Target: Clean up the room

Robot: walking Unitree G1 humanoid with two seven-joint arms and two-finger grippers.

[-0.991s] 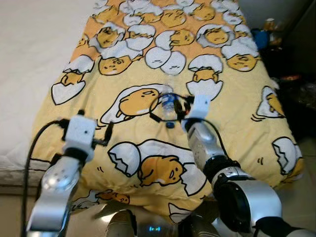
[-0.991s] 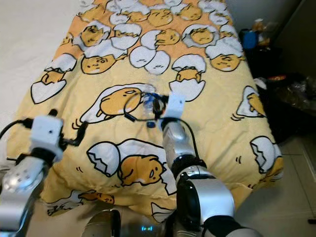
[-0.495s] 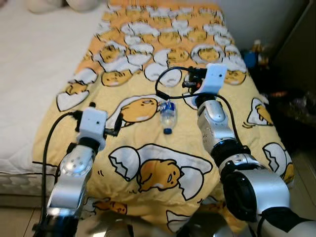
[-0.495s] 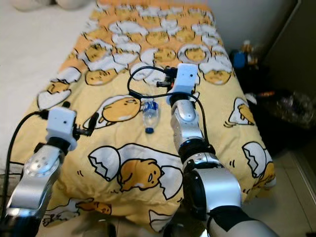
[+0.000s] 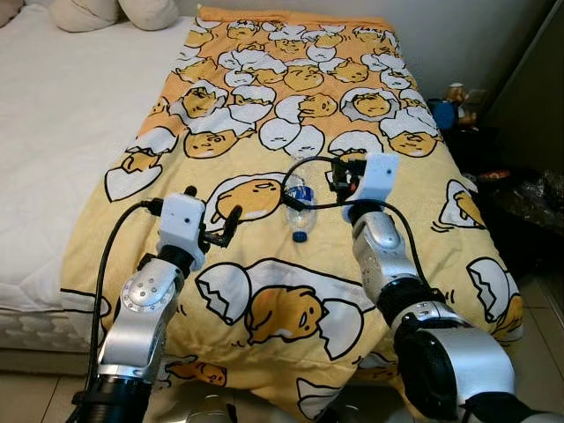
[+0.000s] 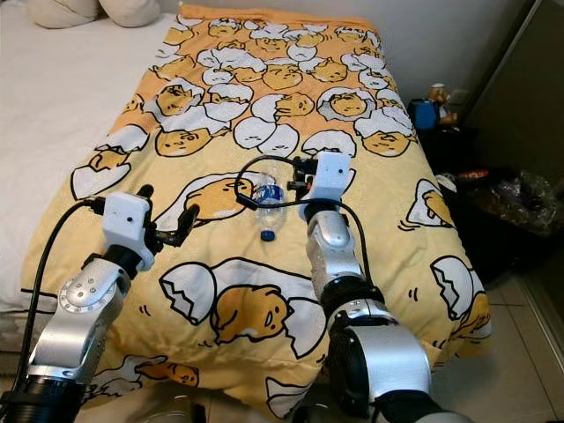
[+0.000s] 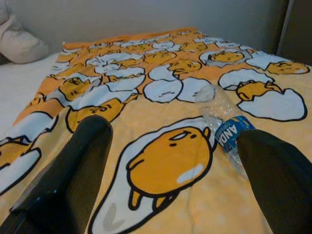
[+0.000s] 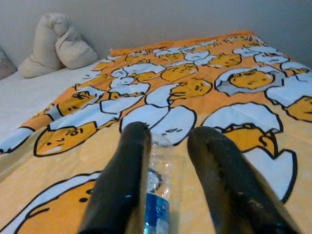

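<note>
Bedroom with a bed (image 5: 53, 106) under a yellow quilt (image 5: 264, 264) printed with eggs fills the scene, pillows (image 5: 123, 12) at the far end, dark clutter (image 5: 520, 189) on the floor along its right side.

Near the middle of the quilt lies a clear plastic bottle (image 5: 300, 204) on its side, blue label around it, blue cap toward the foot of the bed. It looks empty and a little crumpled, so it will likely roll or squash easily on soft bedding.

Just to the right of it hangs the right gripper (image 5: 339, 179), above the quilt. In its wrist view the 2 fingers (image 8: 122, 185) stand apart with a gap between them, nothing held, the bottle showing through that gap. The left gripper (image 5: 231, 226) hovers nearer the foot of the bed, left of the bottle, its fingers (image 7: 73, 170) spread wide and empty.

To pick the bottle up well, the right gripper should probably drop so 1 finger lands each side of the label, across the body rather than along it. Closing gently would avoid crushing it, and pressing into the quilt should be avoided, since a fold of cloth could be pinched too.
</note>
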